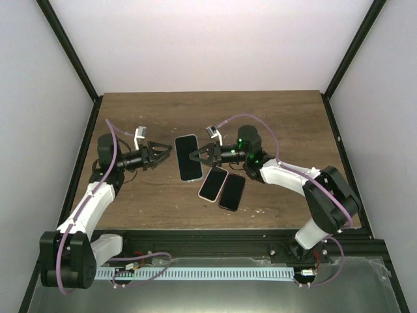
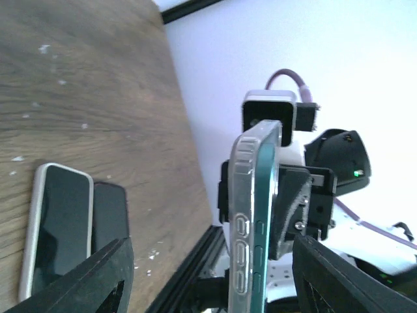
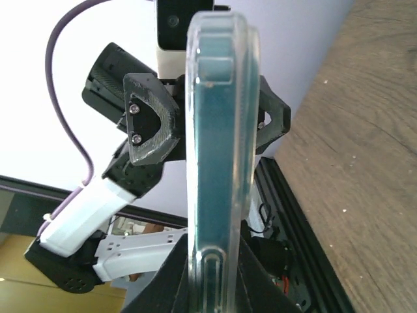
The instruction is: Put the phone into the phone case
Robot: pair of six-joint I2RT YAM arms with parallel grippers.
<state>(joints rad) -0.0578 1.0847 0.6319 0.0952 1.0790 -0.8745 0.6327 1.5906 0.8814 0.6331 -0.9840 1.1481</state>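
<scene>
A teal phone (image 1: pixel 187 157) sits in a clear phone case (image 2: pixel 244 215) and is held off the table on its edge, screen up in the top view. My right gripper (image 1: pixel 197 155) is shut on its right edge. In the right wrist view the black fingers (image 3: pixel 176 274) clamp both faces of the cased phone (image 3: pixel 218 150). My left gripper (image 1: pixel 163 155) stands open just left of the phone, not touching it. Its fingers (image 2: pixel 91 280) are spread wide on either side of the phone's edge.
Two other phones lie flat on the wooden table (image 1: pixel 130 195) just right of centre, one pale-rimmed (image 1: pixel 213 184) and one dark (image 1: pixel 232 192). A black frame rail (image 1: pixel 247 238) runs along the near table edge, and black posts stand at the sides.
</scene>
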